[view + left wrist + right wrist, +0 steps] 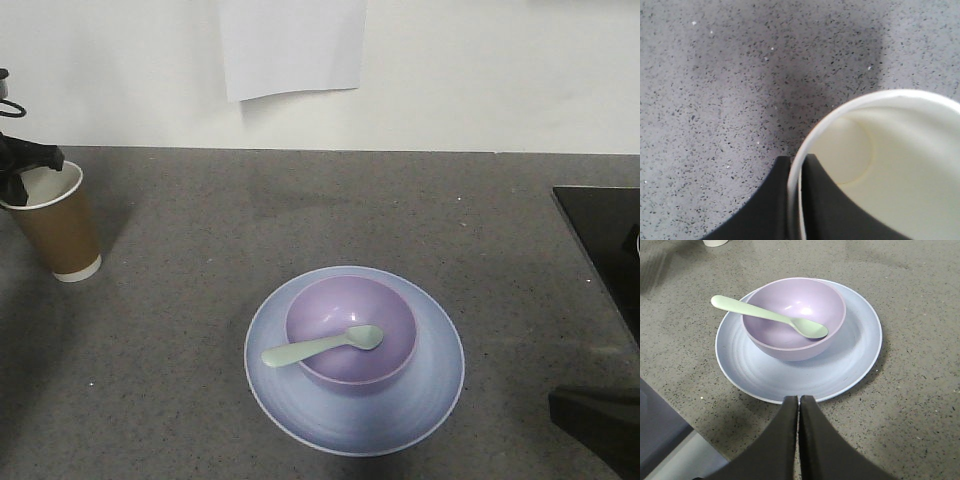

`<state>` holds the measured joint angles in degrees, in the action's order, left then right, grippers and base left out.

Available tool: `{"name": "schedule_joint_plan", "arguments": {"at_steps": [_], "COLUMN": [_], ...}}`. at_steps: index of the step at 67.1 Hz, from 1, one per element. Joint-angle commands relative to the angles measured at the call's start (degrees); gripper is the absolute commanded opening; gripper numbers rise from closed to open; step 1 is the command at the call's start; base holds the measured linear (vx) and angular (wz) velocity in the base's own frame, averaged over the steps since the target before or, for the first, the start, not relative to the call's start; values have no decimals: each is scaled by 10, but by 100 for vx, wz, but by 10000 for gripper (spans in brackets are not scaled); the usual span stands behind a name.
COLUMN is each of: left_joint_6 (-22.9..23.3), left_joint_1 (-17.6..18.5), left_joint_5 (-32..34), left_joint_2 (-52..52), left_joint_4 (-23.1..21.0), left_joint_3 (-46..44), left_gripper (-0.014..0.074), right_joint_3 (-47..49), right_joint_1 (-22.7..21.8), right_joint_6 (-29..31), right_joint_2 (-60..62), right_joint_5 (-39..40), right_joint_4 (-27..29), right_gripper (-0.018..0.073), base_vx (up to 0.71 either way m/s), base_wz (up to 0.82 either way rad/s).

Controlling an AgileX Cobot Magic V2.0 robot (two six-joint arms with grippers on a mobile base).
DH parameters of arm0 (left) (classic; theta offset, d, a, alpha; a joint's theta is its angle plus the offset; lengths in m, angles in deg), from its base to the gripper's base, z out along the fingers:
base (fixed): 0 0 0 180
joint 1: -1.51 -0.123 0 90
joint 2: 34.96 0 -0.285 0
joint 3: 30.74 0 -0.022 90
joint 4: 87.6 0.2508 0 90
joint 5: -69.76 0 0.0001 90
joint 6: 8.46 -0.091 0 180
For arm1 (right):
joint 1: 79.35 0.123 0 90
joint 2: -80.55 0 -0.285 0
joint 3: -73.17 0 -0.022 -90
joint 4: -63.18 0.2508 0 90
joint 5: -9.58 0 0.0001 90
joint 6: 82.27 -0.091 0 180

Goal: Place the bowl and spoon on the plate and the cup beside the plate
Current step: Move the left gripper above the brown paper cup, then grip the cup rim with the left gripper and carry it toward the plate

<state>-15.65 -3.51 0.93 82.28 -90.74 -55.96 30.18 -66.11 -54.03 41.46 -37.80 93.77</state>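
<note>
No writing or brand shows anywhere. At far left the left end effector (22,168) pinches the white rolled rim of the tapered kraft cup (55,225), one finger inside and one outside; the cup stands upright on the speckled grey bench (180,330), well apart from the plate (355,420). A blank white sheet (290,45) hangs on the wall behind. The matte lilac bowl (350,335) sits on the ridged plate, the mint spoon (322,346) lying across it, handle over the rim. The right end effector (798,407), fingers pressed together and empty, hovers near the plate's edge.
</note>
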Motion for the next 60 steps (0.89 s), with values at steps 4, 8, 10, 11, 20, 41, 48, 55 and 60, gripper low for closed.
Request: {"name": "schedule_joint_plan", "arguments": {"at_steps": [4, 8, 10, 11, 20, 41, 48, 55, 60], "left_joint_6": [-7, -7, -11, -16, -57, -61, -61, -63, -68], "left_joint_1": [-1, -1, 0, 1, 15, 96, 123, 140, 150], "left_joint_5": [10, 6, 2, 1, -17, -29, -29, -29, -28], "left_joint_2": [-32, -37, -42, -43, -67, -148, -180, -209, -225], "left_joint_4": [-10, -32, -46, -54, -126, -174, -174, -176, -175], "left_joint_3": [-18, -18, -18, -18, -18, -7, 35, 93, 131], "left_gripper": [-7, -7, -7, -7, -7, -7, -7, -7, -7], "right_joint_3": [16, 16, 16, 16, 16, 16, 16, 16, 16], "right_joint_1": [0, 0, 0, 0, 0, 0, 0, 0, 0], "right_joint_6": [2, 2, 2, 2, 2, 2, 1, 1, 1], "right_joint_2": [-2, -2, -2, -2, -2, -2, -2, -2, -2], "right_joint_5": [26, 26, 26, 26, 27, 26, 26, 26, 26], "right_joint_4": [15, 15, 15, 15, 15, 16, 16, 16, 16], "right_gripper": [-4, -4, -4, -4, -4, -4, -4, -4, -4], "base_vx": [0, 0, 0, 0, 0, 0, 0, 0, 0], "base_wz": [0, 0, 0, 0, 0, 0, 0, 0, 0]}}
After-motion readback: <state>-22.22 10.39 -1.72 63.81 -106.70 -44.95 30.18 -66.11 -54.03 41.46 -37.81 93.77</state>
